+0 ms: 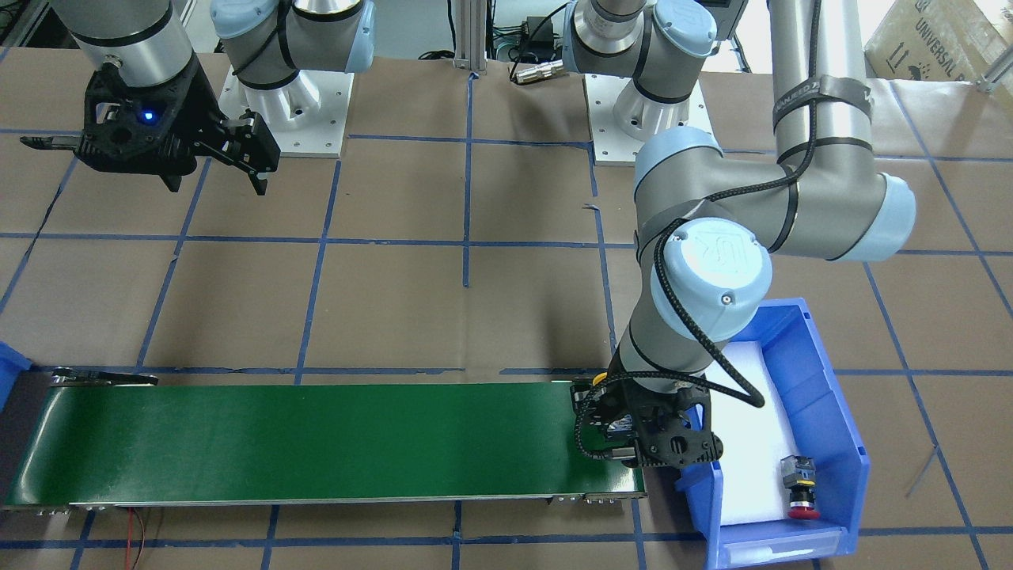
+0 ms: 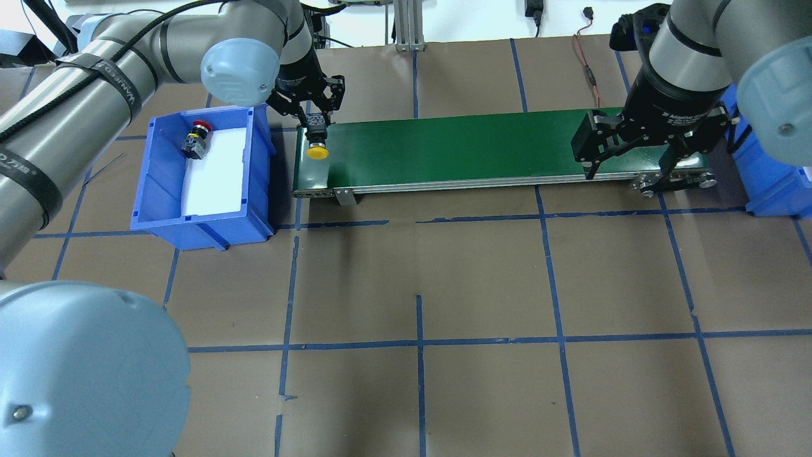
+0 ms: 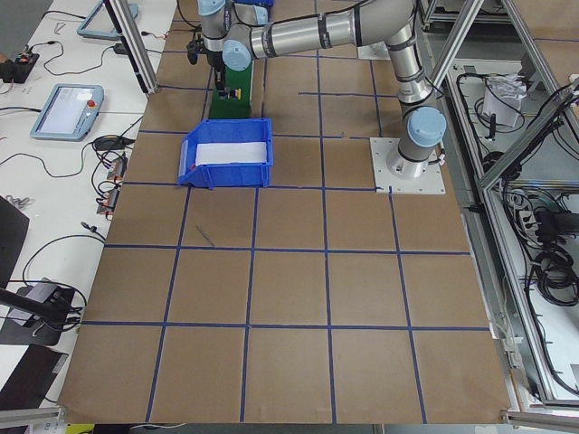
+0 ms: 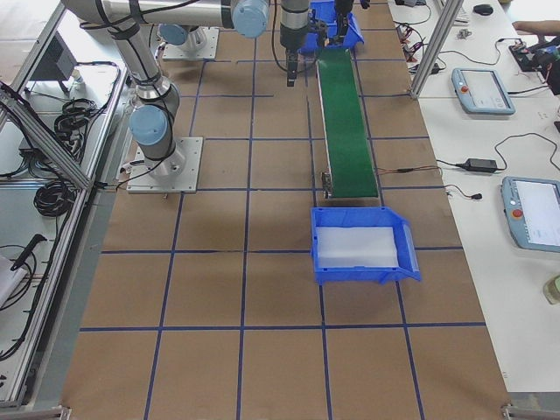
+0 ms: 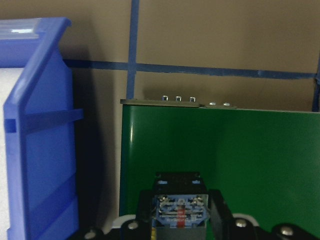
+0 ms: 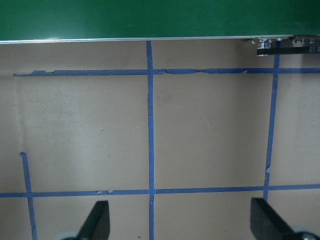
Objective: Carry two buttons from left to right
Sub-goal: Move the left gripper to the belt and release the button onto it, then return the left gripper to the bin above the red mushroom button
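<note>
The yellow-capped button (image 2: 317, 151) is between the fingers of my left gripper (image 2: 315, 124), at the left end of the green conveyor belt (image 2: 476, 149), cap towards the camera. The left wrist view shows its grey-black switch block (image 5: 180, 210) clamped between the fingers over the belt (image 5: 225, 150). In the front view the left gripper (image 1: 633, 443) hides that button. The red-capped button (image 2: 195, 138) lies on the white pad in the blue bin (image 2: 203, 225), and also shows in the front view (image 1: 799, 487). My right gripper (image 2: 628, 168) is open and empty by the belt's right end.
A second blue bin (image 2: 771, 184) stands beyond the belt's right end, partly behind my right arm. The brown table (image 2: 419, 285) carries a blue tape grid. The right wrist view shows the right gripper (image 6: 182, 222) open over bare table beside the belt edge (image 6: 150, 20).
</note>
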